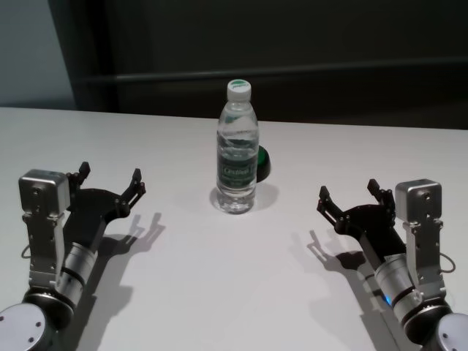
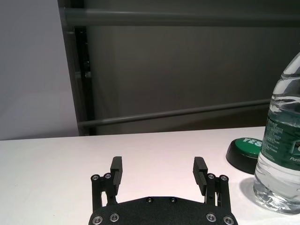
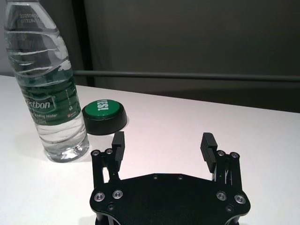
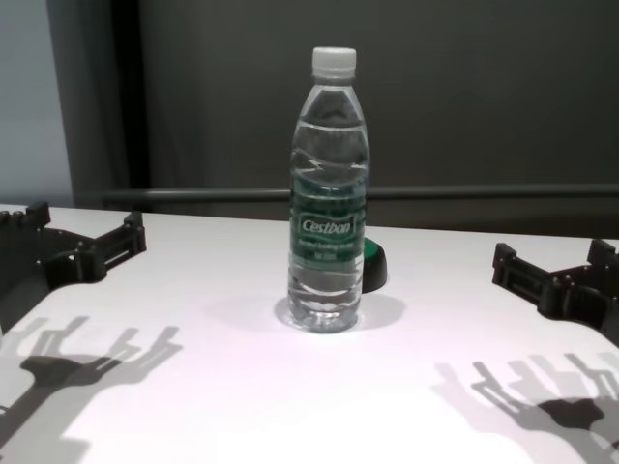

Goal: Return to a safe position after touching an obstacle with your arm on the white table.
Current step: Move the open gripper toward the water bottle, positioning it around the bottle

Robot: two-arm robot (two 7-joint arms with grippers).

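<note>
Both the left gripper (image 1: 110,179) and right gripper (image 1: 349,194) hovered splayed, empty, well apart from the upright Cestbon water bottle (image 1: 238,150), apparently safely clear.

bottle (image 1: 238,157): clear glossy plastic, ribbed, white cap
table (image 1: 219,292): smooth matt white
button (image 3: 104,112): black plastic, glossy green top
grippers: matt black, shiny screws

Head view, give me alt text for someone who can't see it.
A clear water bottle stands upright mid-table on the white table, a black-and-green button just behind it. The left gripper and right gripper rest open on either side, apart from it.
</note>
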